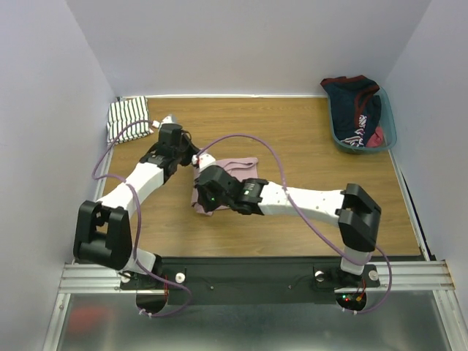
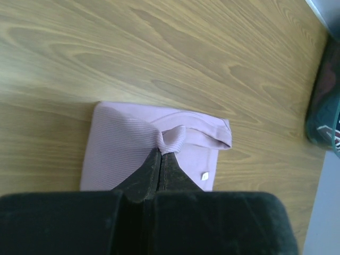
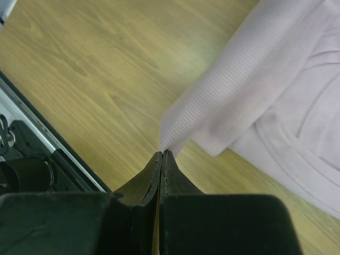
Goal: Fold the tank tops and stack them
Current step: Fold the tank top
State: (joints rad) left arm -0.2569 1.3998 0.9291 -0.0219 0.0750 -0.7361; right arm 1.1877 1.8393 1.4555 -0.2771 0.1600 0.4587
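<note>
Left wrist view: the plain dusty pink-mauve ribbed cloth tank top (image 2: 117,143) is seen lying on the wooden surface (image 2: 159,48), doubled into a rough rectangle. A small ridge of it is clenched in the left tool (image 2: 161,155). In the right wrist view, a near corner of the same top is pinched in the right tool (image 3: 162,155) and raised off the wood. This is probably so that the edge can be carried across for a further fold while the other side is anchored.

The white cloth tank top with thin black stripes (image 1: 128,119) is found folded at the far left corner, well apart, presumably as the base of the stack.

A teal plastic bin (image 1: 390,121) at the far right is filled with dark navy-and-red clothing (image 1: 355,110), which is judged to be outside the task.
</note>
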